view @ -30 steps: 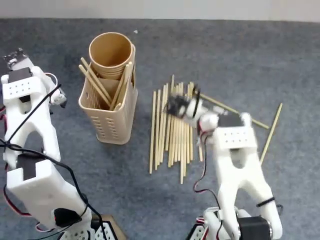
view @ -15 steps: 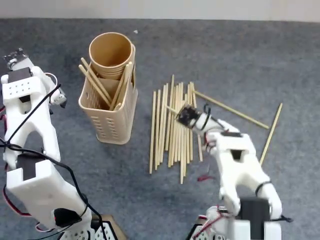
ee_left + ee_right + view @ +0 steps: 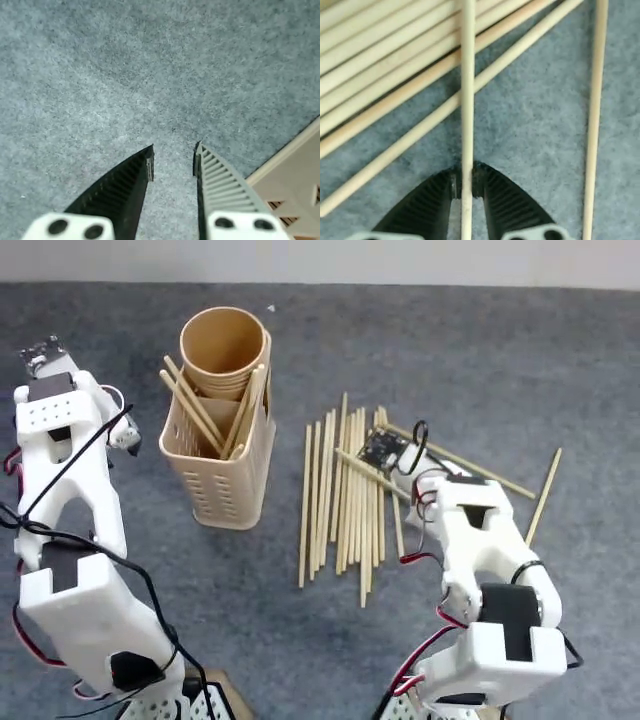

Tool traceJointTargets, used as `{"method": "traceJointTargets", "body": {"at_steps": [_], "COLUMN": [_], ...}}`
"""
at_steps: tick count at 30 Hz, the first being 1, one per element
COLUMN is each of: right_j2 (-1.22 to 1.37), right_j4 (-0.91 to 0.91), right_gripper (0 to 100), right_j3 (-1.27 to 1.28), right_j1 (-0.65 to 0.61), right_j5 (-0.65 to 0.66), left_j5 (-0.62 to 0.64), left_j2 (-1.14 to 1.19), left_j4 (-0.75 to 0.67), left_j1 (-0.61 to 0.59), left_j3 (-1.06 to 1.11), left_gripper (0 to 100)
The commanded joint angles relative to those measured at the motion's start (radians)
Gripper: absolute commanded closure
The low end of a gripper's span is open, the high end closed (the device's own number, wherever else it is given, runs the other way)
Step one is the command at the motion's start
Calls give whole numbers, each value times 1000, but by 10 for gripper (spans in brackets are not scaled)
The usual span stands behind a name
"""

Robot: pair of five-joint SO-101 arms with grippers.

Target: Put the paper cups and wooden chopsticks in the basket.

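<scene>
Right gripper (image 3: 464, 182) pinched tight on single chopstick (image 3: 467, 90). Stick's long axis runs straight out ahead of fingertips, crossing loose pile (image 3: 340, 510) slantwise. Basket (image 3: 218, 480), with cups (image 3: 223, 345) inside, stands well off to claw's left, beyond pile. Left gripper (image 3: 172, 160) spread, empty, just beside basket, nearer but idle.

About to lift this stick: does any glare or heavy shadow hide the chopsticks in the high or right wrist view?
High view: even light, no glare, loose chopsticks stand clear against the grey carpet. Right wrist view: no glare either; only soft shadow beside the chopstick in the right hand.
</scene>
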Motion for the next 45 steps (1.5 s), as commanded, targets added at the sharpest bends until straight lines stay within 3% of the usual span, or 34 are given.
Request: {"method": "traceJointTargets", "body": {"at_steps": [1,5,8,11,14,18,25,28,34,39,42,45], "right_j2": [-71,-367,-691,-987,-1162,-1161,-977,-863,-685,-630,-625,-627], "right_j4": [-27,70,151,174,173,113,-289,-375,-378,-495,-564,-515], "right_gripper": [995,995,995,994,994,994,994,994,994,994,994,957], "right_j3": [-48,-53,-76,-107,-154,-231,-242,-239,-236,-91,-21,13], "right_j1": [31,59,38,-39,-191,-361,-483,-559,-688,-719,-720,-730], "right_j5": [-35,-345,-491,-687,-802,-985,-1303,-1335,-1335,-1321,-1211,-1131], "left_j5": [11,11,11,11,11,9,9,8,8,8,8,8], "left_j2": [-5,-5,-5,-5,-5,-5,-8,-5,-5,-5,-4,-4], "left_j4": [-11,-11,-12,-11,-11,-11,-11,-11,-17,-17,-17,-17], "left_j1": [19,21,21,21,21,15,15,13,4,4,5,5], "left_j3": [1,1,1,1,1,1,1,1,1,1,1,1], "left_gripper": [838,838,838,838,838,838,838,838,838,838,838,838]}}
